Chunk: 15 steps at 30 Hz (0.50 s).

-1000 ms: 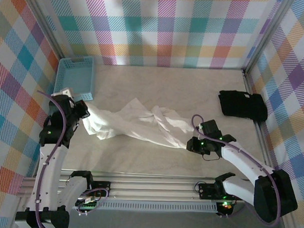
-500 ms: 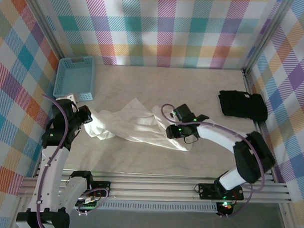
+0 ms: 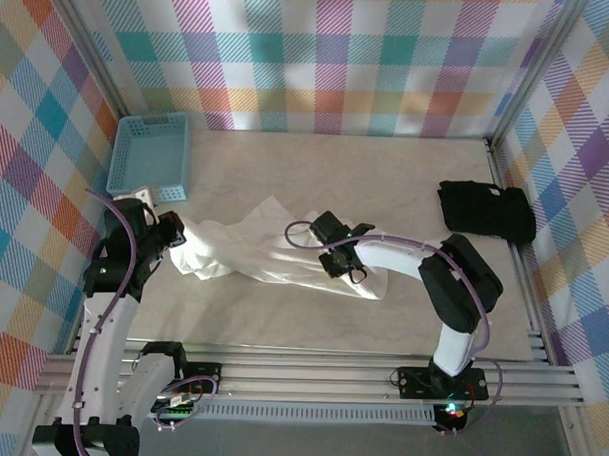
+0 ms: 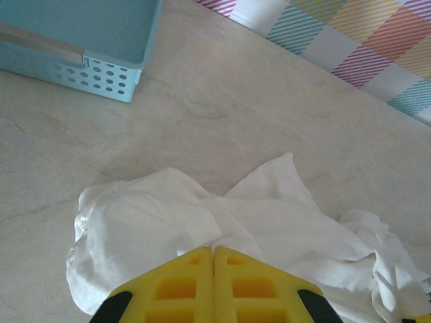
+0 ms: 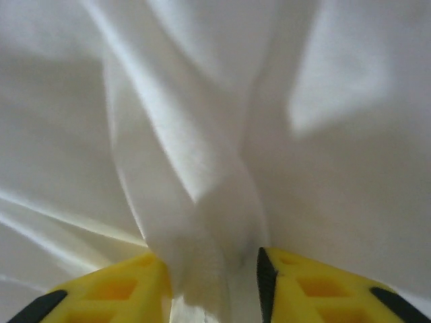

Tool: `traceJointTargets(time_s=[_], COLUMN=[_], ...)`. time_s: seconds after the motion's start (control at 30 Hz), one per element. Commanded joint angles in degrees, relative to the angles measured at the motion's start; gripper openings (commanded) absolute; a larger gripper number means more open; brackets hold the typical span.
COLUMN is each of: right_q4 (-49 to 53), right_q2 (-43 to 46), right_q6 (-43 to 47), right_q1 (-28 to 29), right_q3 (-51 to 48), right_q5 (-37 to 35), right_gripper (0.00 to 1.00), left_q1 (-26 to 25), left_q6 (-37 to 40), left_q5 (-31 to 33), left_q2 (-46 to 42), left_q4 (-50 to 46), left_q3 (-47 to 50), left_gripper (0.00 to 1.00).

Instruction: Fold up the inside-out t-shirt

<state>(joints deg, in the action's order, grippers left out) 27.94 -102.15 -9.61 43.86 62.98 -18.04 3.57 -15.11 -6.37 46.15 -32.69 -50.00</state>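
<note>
The inside-out t-shirt (image 3: 249,251) lies bunched and twisted in a long band across the middle of the table. My left gripper (image 3: 174,233) is at its left end. In the left wrist view that gripper (image 4: 214,250) has its yellow fingers pressed together, with the white cloth (image 4: 269,222) lying on the table well below them. My right gripper (image 3: 328,257) is low over the band's right half. Seen from the right wrist, a thick fold of the t-shirt (image 5: 202,134) fills the gap of this gripper (image 5: 212,269), and both fingers touch it.
A blue basket (image 3: 150,158) stands at the back left, its perforated wall (image 4: 101,81) just beyond the shirt's left end. A black folded garment (image 3: 485,209) lies at the right by the plaid wall. Bare tabletop runs along the front and back.
My right arm has swung left from the shirt's right end toward its middle, opening on the way and closing again on a fold. The left gripper stays shut, nearly still.
</note>
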Motion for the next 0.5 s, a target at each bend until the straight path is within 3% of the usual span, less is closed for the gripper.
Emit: traceJointTargets(time_s=[0.0,0.1,0.23,0.47], right_q4=[0.68,-0.87,-0.6,-1.9], right_q2=[5.24,7.11,7.39,10.73], right_q6=[0.65,-0.34,-0.63,0.84], right_q1=[-3.3,-6.22,-8.81,-9.52], right_q3=[-1.3,-3.19,-4.3,-6.18], right_q5=[0.87,6.83,8.04,14.17], right_gripper=[0.34,0.28,0.15,0.12], left_q1=[1.02,1.07,1.04,0.99], left_q6=[1.49,1.7,1.75,1.84], left_q5=[-0.04,0.11,0.14,-0.1], left_q2=[-0.97,-1.05,-1.06,-1.02], left_q4=[1.75,1.71,1.66,1.75], left_q3=[0.48,0.38,0.45,0.51], left_gripper=[0.0,0.0,0.0,0.0])
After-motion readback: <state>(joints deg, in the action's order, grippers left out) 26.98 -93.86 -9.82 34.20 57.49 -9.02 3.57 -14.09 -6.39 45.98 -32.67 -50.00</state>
